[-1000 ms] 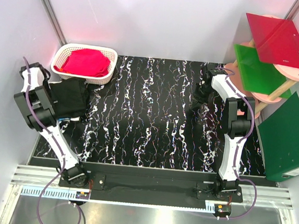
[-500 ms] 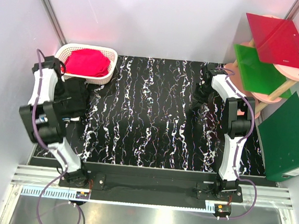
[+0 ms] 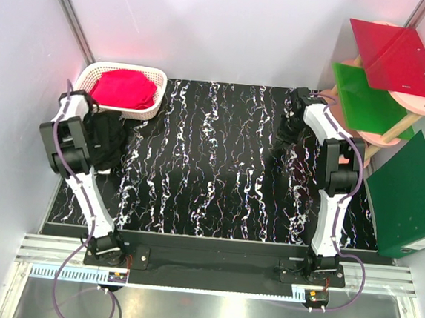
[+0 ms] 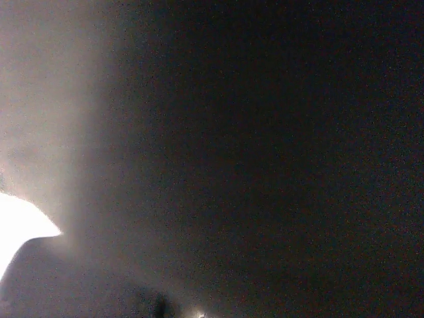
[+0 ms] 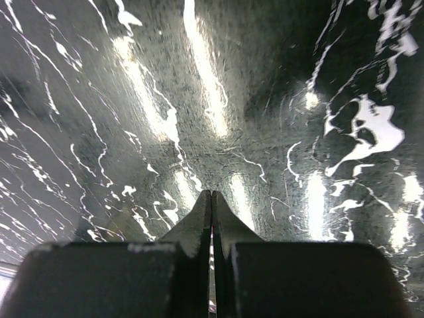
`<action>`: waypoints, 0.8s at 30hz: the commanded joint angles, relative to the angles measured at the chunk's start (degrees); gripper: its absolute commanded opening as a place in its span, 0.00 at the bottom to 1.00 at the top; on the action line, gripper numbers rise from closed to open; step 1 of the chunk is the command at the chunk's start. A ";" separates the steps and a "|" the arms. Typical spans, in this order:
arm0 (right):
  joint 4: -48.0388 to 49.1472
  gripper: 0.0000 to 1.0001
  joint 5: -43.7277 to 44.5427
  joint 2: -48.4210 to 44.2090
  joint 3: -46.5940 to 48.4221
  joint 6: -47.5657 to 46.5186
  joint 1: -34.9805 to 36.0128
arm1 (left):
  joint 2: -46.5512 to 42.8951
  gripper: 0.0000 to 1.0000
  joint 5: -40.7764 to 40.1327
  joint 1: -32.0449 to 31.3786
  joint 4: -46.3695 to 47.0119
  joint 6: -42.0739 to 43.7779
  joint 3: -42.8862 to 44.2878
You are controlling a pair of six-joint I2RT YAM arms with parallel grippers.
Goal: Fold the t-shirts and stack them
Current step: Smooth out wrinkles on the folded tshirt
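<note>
Leftward, 1 black t-shirt (image 3: 111, 147) lies by 1 basket (image 3: 155, 103); left claw (image 3: 95, 117) closed on the t-shirt, right claw (image 5: 211, 199) pressed together.

White-and-black arms (image 3: 332, 214), purple cables (image 3: 54, 286)

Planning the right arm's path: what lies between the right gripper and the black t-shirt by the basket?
Nothing: the top view shows only bare marbled tabletop between the right gripper and the black t-shirt.
</note>
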 commanded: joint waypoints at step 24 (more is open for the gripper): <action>-1.42 0.00 -4.07 1.44 4.50 -1.40 -1.05 | -32.27 0.12 33.43 2.58 12.10 -3.47 -6.12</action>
